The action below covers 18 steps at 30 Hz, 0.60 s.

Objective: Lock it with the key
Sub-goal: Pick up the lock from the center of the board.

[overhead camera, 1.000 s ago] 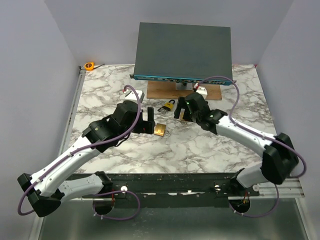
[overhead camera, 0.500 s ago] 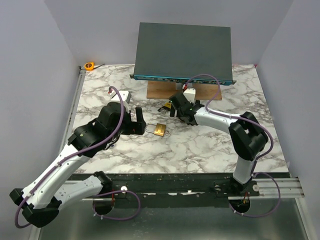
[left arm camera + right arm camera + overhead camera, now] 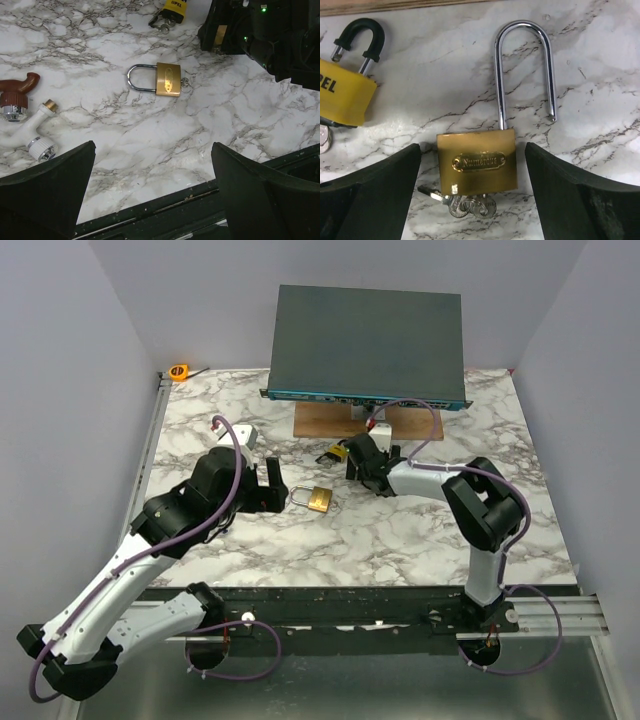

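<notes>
A brass padlock point(image 3: 477, 160) with its long shackle point(image 3: 522, 65) swung open lies flat between my right gripper's point(image 3: 472, 150) open fingers, with a bunch of keys point(image 3: 470, 205) at its bottom. In the top view my right gripper point(image 3: 358, 457) covers it. A second brass padlock point(image 3: 319, 500) with its shackle down lies mid-table, a key point(image 3: 186, 82) at its base. My left gripper point(image 3: 272, 483) is open and empty, a little left of that padlock point(image 3: 167, 79).
A yellow padlock point(image 3: 336, 452) with a black shackle lies just left of my right gripper. A dark grey box point(image 3: 368, 340) rests on a wooden block point(image 3: 330, 422) behind. A white tap with a red handle point(image 3: 20, 102) lies left. An orange tape measure point(image 3: 179, 371) sits far left.
My left gripper drew back to the left, away from the mid-table brass padlock. My right arm folded inward, its gripper staying over the open padlock by the wooden block.
</notes>
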Motion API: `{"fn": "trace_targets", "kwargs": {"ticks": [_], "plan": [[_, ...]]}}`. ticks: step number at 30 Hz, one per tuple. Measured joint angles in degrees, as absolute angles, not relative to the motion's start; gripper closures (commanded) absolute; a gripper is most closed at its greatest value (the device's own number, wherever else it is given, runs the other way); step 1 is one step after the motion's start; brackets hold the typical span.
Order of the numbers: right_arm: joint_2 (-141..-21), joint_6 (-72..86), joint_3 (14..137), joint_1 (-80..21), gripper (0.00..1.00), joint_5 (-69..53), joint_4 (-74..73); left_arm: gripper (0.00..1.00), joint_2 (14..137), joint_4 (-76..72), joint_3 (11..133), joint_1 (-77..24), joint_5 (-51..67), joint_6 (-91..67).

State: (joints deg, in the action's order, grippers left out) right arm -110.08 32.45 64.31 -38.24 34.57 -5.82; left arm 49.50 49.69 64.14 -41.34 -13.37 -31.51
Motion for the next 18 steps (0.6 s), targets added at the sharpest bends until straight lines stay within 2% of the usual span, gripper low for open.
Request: {"fn": "trace_targets", "kwargs": {"ticks": [2, 7, 10, 14, 18], "plan": [[-109.95, 32.01, 63.09, -37.63, 0.25, 33.28, -3.07, 0.01, 49.25, 49.98, 64.14, -41.34, -13.28, -31.55], [-109.06, 31.14, 60.58, -36.75, 0.60, 31.59, 0.64, 0.01, 48.38, 50.61, 64.16, -41.32, -13.26, -31.81], [-107.79, 31.42, 59.35, -36.51, 0.74, 30.72, 0.51, 0.01, 48.16, 50.68, 64.14, -41.32, -13.17, -32.23], [-104.18, 31.35, 57.60, -36.56, 0.81, 26.57, -3.07, 0.02, 48.62, 50.57, 64.16, -41.30, -12.36, -32.51], [-95.42, 29.43, 55.59, -36.58, 0.81, 16.62, -8.54, 0.02, 49.63, 49.56, 64.14, -41.06, -10.70, -32.34]]}}
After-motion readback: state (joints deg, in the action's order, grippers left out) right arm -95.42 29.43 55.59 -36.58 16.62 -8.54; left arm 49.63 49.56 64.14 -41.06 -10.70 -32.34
